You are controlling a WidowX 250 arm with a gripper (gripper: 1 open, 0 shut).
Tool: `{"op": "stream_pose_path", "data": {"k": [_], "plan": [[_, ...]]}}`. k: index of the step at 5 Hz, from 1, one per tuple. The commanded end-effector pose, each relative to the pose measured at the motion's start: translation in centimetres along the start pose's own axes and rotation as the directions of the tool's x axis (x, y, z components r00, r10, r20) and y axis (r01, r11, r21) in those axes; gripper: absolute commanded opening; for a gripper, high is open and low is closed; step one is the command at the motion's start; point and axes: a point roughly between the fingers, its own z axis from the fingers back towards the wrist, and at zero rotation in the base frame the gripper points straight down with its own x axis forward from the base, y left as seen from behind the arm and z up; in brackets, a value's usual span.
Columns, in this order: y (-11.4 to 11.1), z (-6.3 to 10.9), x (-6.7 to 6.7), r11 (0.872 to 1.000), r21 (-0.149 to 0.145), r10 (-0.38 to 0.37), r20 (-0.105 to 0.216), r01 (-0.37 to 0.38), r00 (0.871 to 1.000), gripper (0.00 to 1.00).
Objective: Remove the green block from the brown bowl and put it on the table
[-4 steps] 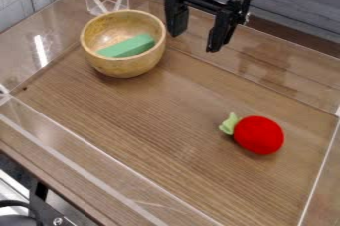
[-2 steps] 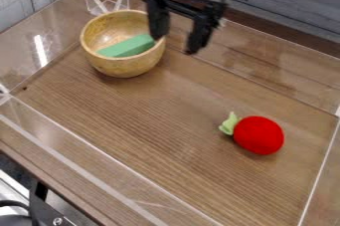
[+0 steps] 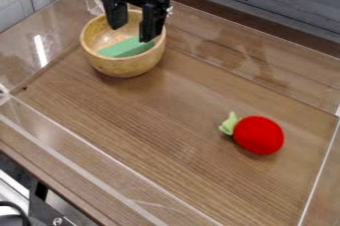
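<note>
Leftward travel since the earlier frames: the gripper (image 3: 135,23) is now hanging over the brown bowl (image 3: 125,48) at the far left, having come across from the far middle of the counter (image 3: 159,140). Nothing else is shifting.

Counter is carrying everything, wood-grain with a clear rim. Bowl is sitting upright on it, far left. Gripper is pointing down, its fingers (image 3: 117,15) standing spread wide apart and holding nothing; their tips are reaching about the bowl's rim level, straddling the bowl's far part. Green block (image 3: 127,47) is lying inside the bowl, tilted against the inner wall, partly hidden behind the fingers. Red toy fruit (image 3: 256,133) is resting near right, well apart from the bowl.
</note>
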Motion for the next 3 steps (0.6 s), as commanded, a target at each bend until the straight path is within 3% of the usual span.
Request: {"op": "stream_pose_path", "data": {"k": [1,3], "plan": [[1.8,0.5,0.8,1.0,0.023,0.004,0.064,-0.005,0.998,1.0],[3.5,-1.4,1.9,1.0,0.02,0.014,0.093,-0.016,0.996,1.0]]}}
